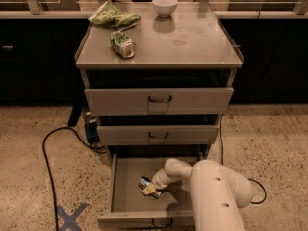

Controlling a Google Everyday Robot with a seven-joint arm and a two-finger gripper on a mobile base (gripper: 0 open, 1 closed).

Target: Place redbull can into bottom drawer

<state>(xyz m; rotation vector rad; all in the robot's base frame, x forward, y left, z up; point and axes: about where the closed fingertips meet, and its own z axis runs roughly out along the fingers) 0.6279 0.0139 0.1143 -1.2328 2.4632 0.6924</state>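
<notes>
The bottom drawer (126, 196) is pulled open, with its flat grey floor showing. The redbull can (145, 183) lies low inside the drawer, near the middle of the floor, with only its dark blue and silver end showing. My gripper (150, 188) reaches down into the drawer from my white arm (211, 191) and is right at the can. The arm hides the right part of the drawer.
The two upper drawers (159, 100) are closed. On the cabinet top (192, 42) lie a green can (122, 44) on its side, a green chip bag (114, 18) and a white bowl (164, 6). A black cable (48, 153) and a blue floor mark (70, 215) are at the left.
</notes>
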